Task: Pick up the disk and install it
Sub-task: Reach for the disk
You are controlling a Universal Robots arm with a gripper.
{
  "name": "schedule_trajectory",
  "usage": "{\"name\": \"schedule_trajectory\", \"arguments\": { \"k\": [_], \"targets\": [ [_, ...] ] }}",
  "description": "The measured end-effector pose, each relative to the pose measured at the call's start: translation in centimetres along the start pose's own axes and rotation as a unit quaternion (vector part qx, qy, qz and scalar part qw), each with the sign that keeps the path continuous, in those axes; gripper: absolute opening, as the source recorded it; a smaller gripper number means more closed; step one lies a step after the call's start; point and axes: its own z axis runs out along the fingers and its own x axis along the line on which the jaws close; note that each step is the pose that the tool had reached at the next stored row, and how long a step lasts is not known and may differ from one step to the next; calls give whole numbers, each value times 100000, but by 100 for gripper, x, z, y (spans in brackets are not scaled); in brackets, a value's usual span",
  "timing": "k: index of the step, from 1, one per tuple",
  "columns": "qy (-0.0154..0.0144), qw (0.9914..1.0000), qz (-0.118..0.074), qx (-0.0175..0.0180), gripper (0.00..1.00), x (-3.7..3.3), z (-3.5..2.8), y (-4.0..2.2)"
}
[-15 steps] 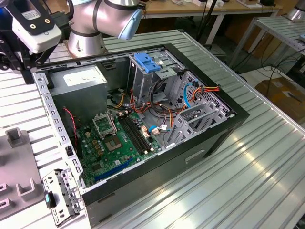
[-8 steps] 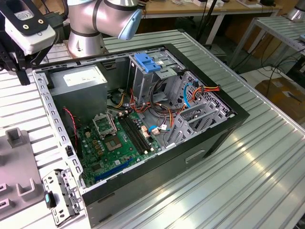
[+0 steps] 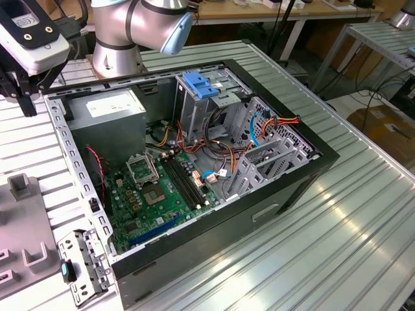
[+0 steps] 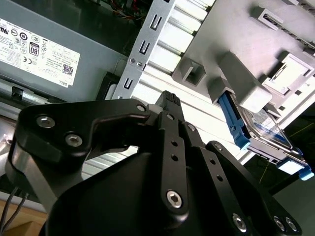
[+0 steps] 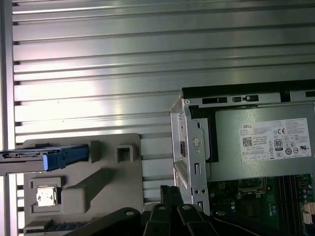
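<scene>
**Disk parked in its fixture, gripper empty by the case corner**

Exterior view: The gripper is seen at ten o'clock, above the corner of the open computer case, apparently closed on nothing. The grey fixture lies on the ribbed table at eight o'clock. Inside the case, the power supply is set at eleven o'clock of the motherboard. The blue-tabbed cage is at one o'clock, with loose cables crowded beside it.

Second wrist view: The disk is held on edge in the fixture, well apart from the gripper, whose jaws seem drawn together and empty. Its blue rail is tucked against a grey block. The disk is judged stiff, dense, smooth-faced and sensitive to shock. A hold across the metal body is judged safer than one on the plastic rails.

First wrist view: The disk is seen edge-on at the side of the fixture away from the case. Raised fixture blocks stand between it and the gripper.
</scene>
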Motion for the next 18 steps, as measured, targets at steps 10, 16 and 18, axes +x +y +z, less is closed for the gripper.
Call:
{"name": "schedule_trajectory", "arguments": {
  "k": [10, 16, 18],
  "targets": [
    [-1, 100000, -3, -1, 11, 75, -1, -6],
    [-2, 100000, -1, -1, 11, 117, -1, -9],
    [-3, 100000, -2, -2, 11, 130, -1, -10]
  ]
}}
